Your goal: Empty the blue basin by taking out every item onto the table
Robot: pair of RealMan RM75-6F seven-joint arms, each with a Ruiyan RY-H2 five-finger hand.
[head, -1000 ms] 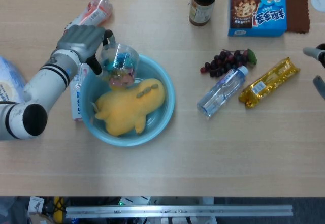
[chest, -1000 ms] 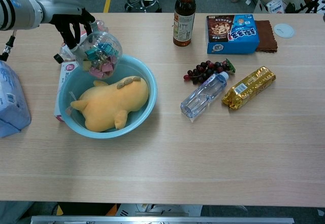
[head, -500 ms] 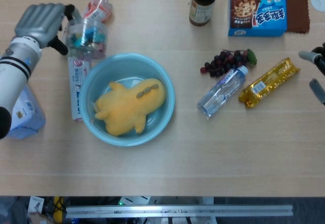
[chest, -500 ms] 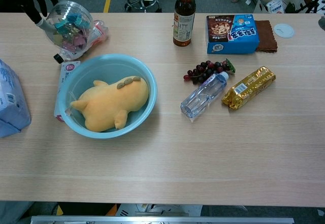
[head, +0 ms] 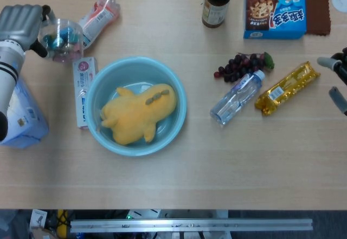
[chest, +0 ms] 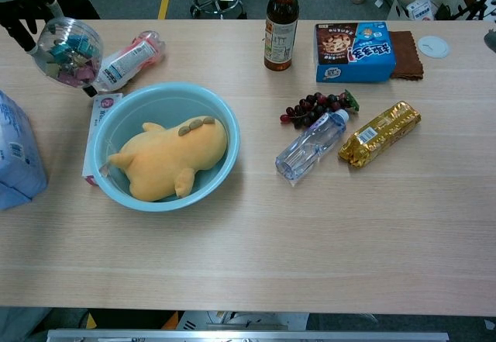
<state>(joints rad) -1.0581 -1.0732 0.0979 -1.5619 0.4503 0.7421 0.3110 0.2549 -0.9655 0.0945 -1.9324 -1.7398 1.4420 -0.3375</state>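
Tabletop (head: 179,179): light wood, carries everything in both views.

Blue basin (head: 176,90): sits left of centre in the head view, upright, rim up, on the tabletop. One item remains inside, so the task is judged unfinished.

Yellow plush toy (head: 138,114): lies in the basin bowl, filling most of it. Long axis runs diagonally, lower left to upper right in the head view; the end with the brown markings points to the upper right, the lobed end to the lower left. It leans against the basin wall, likely because it is too long to lie flat on the floor of the bowl. Judged soft and easy to grip from above.

Left hand (head: 20,23): upper left of the head view, well clear of the basin and outside its rim. Fingers are wrapped around the clear jar of coloured clips (head: 60,39). The jar hangs above the tabletop, not touching it. The position fits a set-down spot away from the basin, just beside the toothpaste box (head: 82,90) and the pink tube (head: 99,12).

Right hand (head: 339,79): only partly in view at the right edge of the head view, near the gold packet (head: 286,87). Fingers look apart, with nothing between them.
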